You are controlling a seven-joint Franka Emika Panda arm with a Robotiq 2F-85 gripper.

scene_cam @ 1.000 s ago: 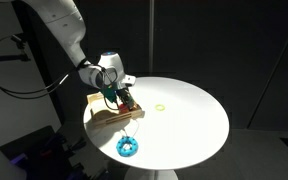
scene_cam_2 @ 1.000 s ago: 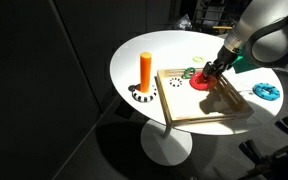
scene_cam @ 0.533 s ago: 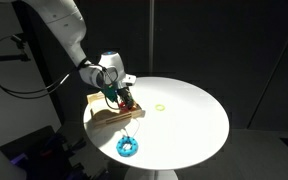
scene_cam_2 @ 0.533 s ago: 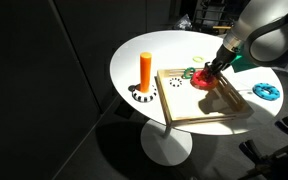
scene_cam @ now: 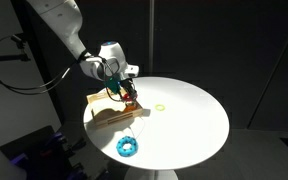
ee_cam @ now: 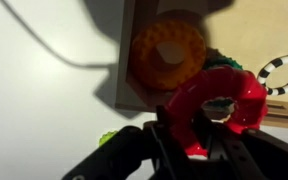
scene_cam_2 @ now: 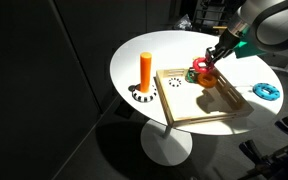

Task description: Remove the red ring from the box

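My gripper (scene_cam_2: 209, 64) is shut on the rim of the red ring (scene_cam_2: 201, 72) and holds it tilted, a little above the far edge of the box (scene_cam_2: 199, 118), a shallow tan wooden tray. In an exterior view the gripper (scene_cam: 125, 91) hangs over the box (scene_cam: 102, 113) with the red ring (scene_cam: 130, 98) at its tips. In the wrist view the red ring (ee_cam: 234, 98) fills the lower right, clamped between the dark fingers of the gripper (ee_cam: 189, 135), with the box (ee_cam: 269, 30) behind it.
An orange cylinder (scene_cam_2: 146, 70) stands on a black-and-white ring beside the box; it is out of the wrist view. A blue toothed ring (scene_cam_2: 266, 91) (scene_cam: 127, 146) lies on the round white table (scene_cam: 189, 125). A thin yellow-green ring (scene_cam: 160, 106) lies mid-table.
The jaws closed on the red ring, and the gripper then rose, lifting the ring off an orange ring in the box and toward the box's far edge.
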